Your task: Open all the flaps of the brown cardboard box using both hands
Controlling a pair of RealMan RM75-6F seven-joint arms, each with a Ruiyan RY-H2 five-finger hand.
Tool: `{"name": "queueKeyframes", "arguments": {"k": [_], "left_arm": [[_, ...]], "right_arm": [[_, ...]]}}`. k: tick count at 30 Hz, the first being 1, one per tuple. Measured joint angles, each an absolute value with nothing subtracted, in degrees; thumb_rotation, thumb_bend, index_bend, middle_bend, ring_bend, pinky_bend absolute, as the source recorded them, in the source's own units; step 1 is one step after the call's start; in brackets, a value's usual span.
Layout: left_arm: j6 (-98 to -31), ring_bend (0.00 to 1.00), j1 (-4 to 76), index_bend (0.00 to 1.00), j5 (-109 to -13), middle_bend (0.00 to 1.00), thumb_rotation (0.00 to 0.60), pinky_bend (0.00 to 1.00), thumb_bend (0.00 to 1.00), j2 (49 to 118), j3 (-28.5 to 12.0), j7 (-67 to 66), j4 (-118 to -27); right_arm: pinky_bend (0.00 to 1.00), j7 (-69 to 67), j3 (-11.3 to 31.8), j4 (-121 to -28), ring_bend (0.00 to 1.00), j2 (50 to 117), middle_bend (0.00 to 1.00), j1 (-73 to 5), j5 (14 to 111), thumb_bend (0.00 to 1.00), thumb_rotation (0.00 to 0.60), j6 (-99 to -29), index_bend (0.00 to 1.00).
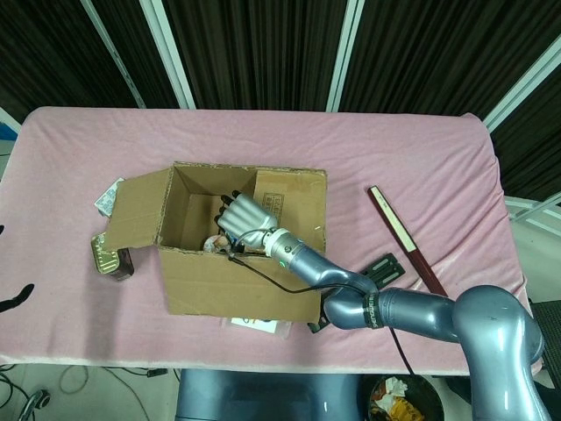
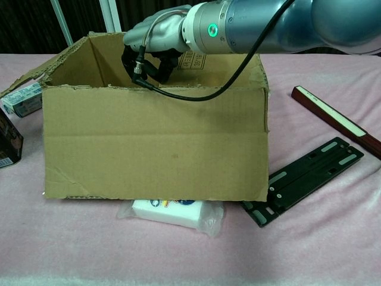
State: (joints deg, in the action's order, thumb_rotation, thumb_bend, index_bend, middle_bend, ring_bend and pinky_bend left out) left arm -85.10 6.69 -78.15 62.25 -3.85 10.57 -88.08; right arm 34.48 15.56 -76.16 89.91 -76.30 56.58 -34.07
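Observation:
The brown cardboard box (image 1: 237, 282) stands mid-table, its front wall (image 2: 155, 143) filling the chest view. The box's left flap (image 1: 131, 210) is folded outward. The right flap (image 1: 294, 209) lies inward over the opening, and its printed face (image 2: 229, 62) shows behind my forearm. My right hand (image 1: 244, 215) reaches over this flap into the opening, fingers bent downward (image 2: 149, 53), gripping nothing that I can see. Small items (image 1: 215, 243) lie at the box bottom. Only dark fingertips of my left hand (image 1: 13, 296) show at the left edge.
A dark red bar (image 1: 399, 232) and a black bracket (image 2: 309, 179) lie right of the box. A white plastic packet (image 2: 172, 211) sticks out under the box's front. Left of the box are a dark tin (image 1: 110, 259) and a small carton (image 2: 24, 98).

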Motion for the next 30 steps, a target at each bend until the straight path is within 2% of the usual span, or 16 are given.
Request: {"name": "queueKeyframes", "arguments": {"k": [5,13,22,30], "left_arm": [[-84.6,0.0,6.6,0.0,-78.5,0.0,0.6,0.02,0.18,62.1,-4.1,10.5,-88.5],[-84.7,0.0,6.3,0.0,-78.8,0.0,0.6,0.02,0.18,62.2,-4.7,10.3,-88.4],[-84.8,0.0,6.0,0.0,-79.4,0.0,0.6,0.02,0.18,61.9,-5.0,10.9,-88.8],[-85.0,0.0,5.7,0.0,-79.8,0.0,0.6,0.02,0.18,61.8,-5.3,11.7,-88.7]], "right_arm": [[0.27,36.8,13.1,-75.7,0.22,88.0,0.46,-77.9,60.9,0.89,0.6,-33.7,0.47],[0.27,40.8,10.5,-78.5,0.23,82.2,0.49,-80.6,62.6,0.89,0.6,-31.9,0.51],[0.27,46.0,7.0,-82.2,0.24,77.7,0.5,-84.7,59.1,0.89,0.6,-28.8,0.53],[0.27,49.8,4.3,-86.0,0.24,74.9,0.5,-87.7,56.0,0.89,0.6,-29.9,0.53]]}}
